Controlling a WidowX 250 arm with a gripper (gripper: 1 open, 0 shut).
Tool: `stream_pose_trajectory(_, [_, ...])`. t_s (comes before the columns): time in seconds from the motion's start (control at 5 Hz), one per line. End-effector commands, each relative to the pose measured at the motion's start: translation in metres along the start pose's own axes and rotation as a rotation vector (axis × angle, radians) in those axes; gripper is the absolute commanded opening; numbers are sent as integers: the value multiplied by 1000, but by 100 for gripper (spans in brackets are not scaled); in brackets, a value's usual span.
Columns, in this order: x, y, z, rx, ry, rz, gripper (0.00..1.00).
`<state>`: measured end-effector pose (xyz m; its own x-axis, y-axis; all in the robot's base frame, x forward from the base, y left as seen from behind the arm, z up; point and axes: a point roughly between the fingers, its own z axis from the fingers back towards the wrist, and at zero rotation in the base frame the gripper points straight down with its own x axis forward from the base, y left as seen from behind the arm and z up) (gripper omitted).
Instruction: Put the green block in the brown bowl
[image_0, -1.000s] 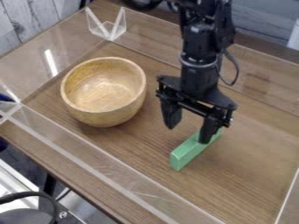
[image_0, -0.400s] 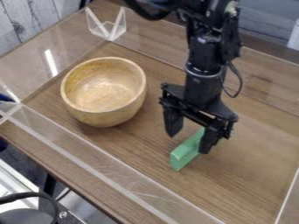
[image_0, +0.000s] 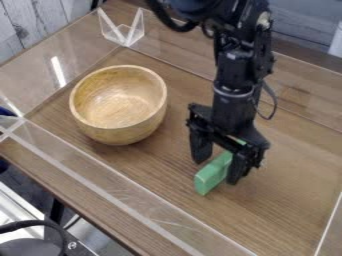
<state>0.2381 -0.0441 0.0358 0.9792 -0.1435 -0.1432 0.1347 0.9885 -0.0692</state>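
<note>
Wooden table (image_0: 120, 185); clear acrylic walls (image_0: 94, 170) around edge; clear angled stand (image_0: 123, 27) at far corner.

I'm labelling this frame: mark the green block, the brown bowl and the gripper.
green block (image_0: 210, 179), camera view, exposed lower end.
brown bowl (image_0: 96, 131), camera view, front outer wall.
gripper (image_0: 222, 166), camera view, midway between the open fingertips.

One green block (image_0: 211, 178), one brown bowl (image_0: 119, 104), one table (image_0: 287, 100).
</note>
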Motion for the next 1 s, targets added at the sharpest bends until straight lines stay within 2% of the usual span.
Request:
stream_pose_trajectory(0.0, [2, 5, 12, -26, -90, -44, 100])
stream_pose_trajectory(0.2, [-1, 6, 13, -38, -101, -78, 100])
stream_pose_trajectory(0.6, [-6, 5, 18, -35, -174, -90, 100])
stream_pose_trajectory(0.8, [-4, 6, 15, -36, -188, -51, 100])
